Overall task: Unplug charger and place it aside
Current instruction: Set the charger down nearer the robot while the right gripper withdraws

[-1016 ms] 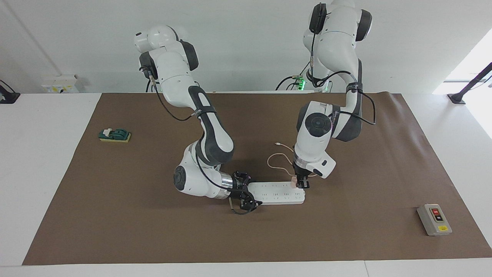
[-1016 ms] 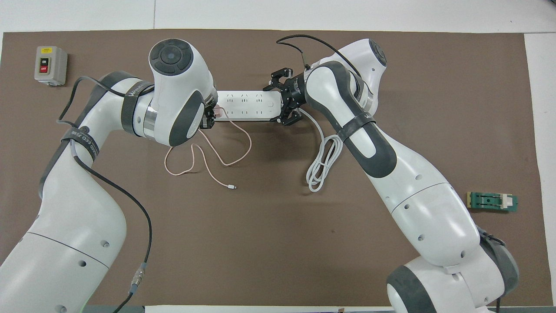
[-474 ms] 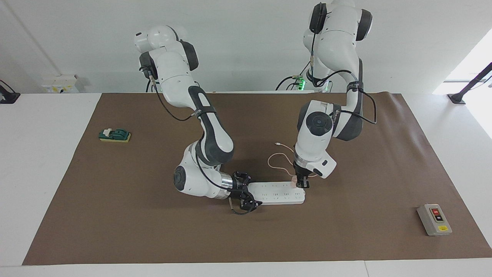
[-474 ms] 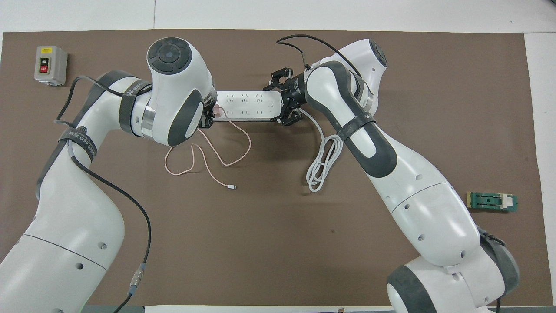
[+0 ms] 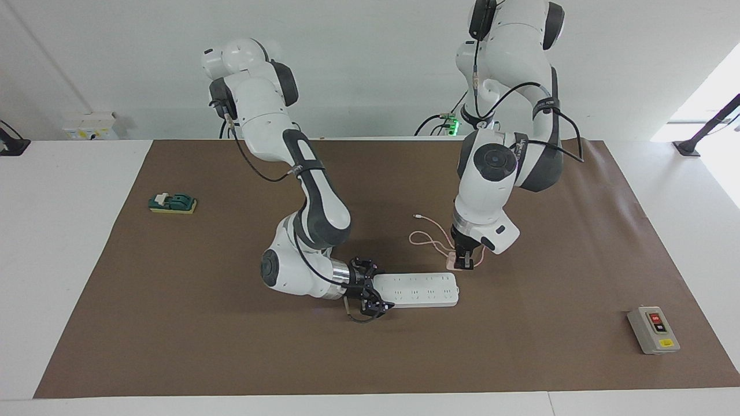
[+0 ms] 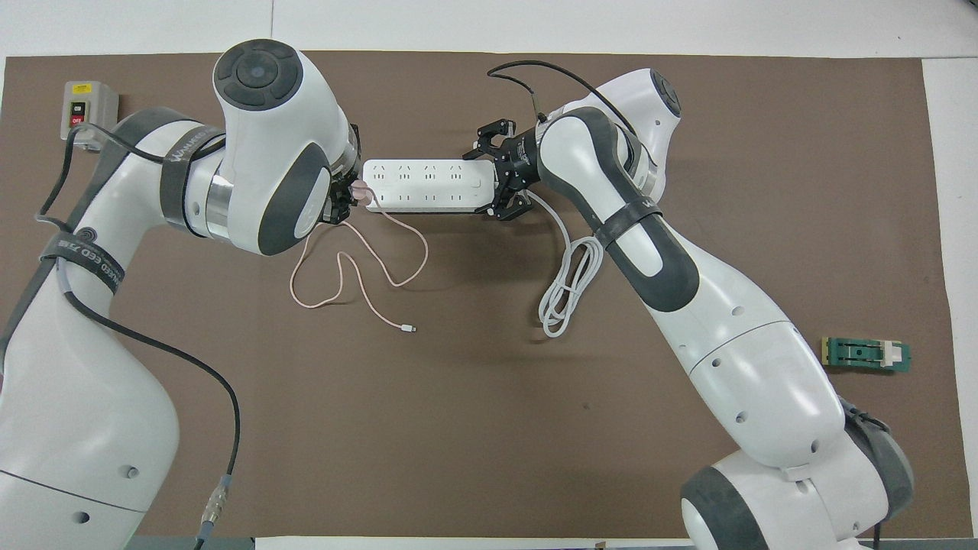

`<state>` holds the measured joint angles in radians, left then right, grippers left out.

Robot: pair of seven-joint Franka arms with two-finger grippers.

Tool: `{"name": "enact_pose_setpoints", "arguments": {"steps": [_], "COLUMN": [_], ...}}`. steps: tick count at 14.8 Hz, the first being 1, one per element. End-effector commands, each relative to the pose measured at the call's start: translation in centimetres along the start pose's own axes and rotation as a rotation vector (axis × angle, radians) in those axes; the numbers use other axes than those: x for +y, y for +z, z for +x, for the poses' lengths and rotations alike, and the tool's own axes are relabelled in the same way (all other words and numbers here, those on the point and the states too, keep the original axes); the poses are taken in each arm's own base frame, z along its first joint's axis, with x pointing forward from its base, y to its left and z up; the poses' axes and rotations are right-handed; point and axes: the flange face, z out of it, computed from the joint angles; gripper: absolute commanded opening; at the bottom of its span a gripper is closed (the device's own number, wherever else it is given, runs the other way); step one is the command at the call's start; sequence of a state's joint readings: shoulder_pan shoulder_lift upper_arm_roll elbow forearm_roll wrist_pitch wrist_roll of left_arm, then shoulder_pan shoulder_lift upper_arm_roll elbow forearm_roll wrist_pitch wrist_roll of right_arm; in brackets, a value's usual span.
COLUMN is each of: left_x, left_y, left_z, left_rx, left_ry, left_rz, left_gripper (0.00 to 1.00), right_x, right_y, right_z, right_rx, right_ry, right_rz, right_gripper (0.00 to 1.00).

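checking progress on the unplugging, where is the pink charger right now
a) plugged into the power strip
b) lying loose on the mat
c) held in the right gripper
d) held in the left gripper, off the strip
d: the charger sits in the left gripper, clear of the end of the power strip, which the right gripper is steadying.

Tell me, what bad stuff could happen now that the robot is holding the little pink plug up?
The left gripper holds the charger just off the end of the power strip, so a slip could drop it back onto the strip. Its pink cable lies in loops on the mat, and carrying the charger aside might drag or tangle it. The right gripper sits at the strip's other end; if it lets go early, the strip could shift.
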<state>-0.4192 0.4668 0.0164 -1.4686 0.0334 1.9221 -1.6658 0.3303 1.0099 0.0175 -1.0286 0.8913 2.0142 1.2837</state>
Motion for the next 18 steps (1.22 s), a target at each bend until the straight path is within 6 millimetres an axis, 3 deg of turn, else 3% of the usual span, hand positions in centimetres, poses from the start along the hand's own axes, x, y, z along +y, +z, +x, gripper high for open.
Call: {"name": "enact_pose_setpoints", "arguments": {"steps": [1,3,4,7,9,11,12,13,14,18], "left_x": [-2.1,-5.4,-8.6,-13.4,-14.8,-15.4,-15.5,-15.5,-15.6,-14.7], "left_y": [-1.3,-1.4,-2.1,-1.8,-1.6,-1.4,-1.2,-1.1,-1.4,-4.4], "left_z": [2.6,3.6,6.5,12.5,16.8,19.6,20.8,21.5,22.3,23.0], "left_rx": [-0.019,-0.032,-0.050,-0.095,-0.116,-0.120,-0.118,-0.115,-0.119,-0.085], "left_ry": [0.191,0.388,0.553,0.840,0.953,1.010,1.038,1.040,1.020,1.030], "left_rz": [0.055,0.088,0.100,0.114,0.107,0.092,0.083,0.078,0.081,0.048], "left_gripper": [0.00,0.00,0.00,0.00,0.00,0.00,0.28,0.85,1.00,1.00], "right_x": [-0.6,-0.7,-0.7,-1.1,-1.0,-0.7,-0.4,0.0,1.0,2.7], "right_y": [1.0,0.5,0.5,-1.9,-3.6,-6.1,-7.1,-8.4,-11.7,-19.1], "right_z": [1.4,0.9,0.0,-2.2,-3.2,-4.0,-4.6,-4.8,-5.4,-5.0], "right_rx": [0.000,0.001,0.004,0.003,0.005,0.028,0.045,0.071,0.115,0.196], "right_ry": [-0.004,0.019,0.026,0.008,0.012,0.020,0.010,0.004,-0.008,-0.089], "right_rz": [0.072,0.080,0.079,0.100,0.108,0.119,0.115,0.115,0.092,0.001], "right_gripper": [0.77,1.00,1.00,1.00,1.00,1.00,1.00,1.00,1.00,1.00]}}
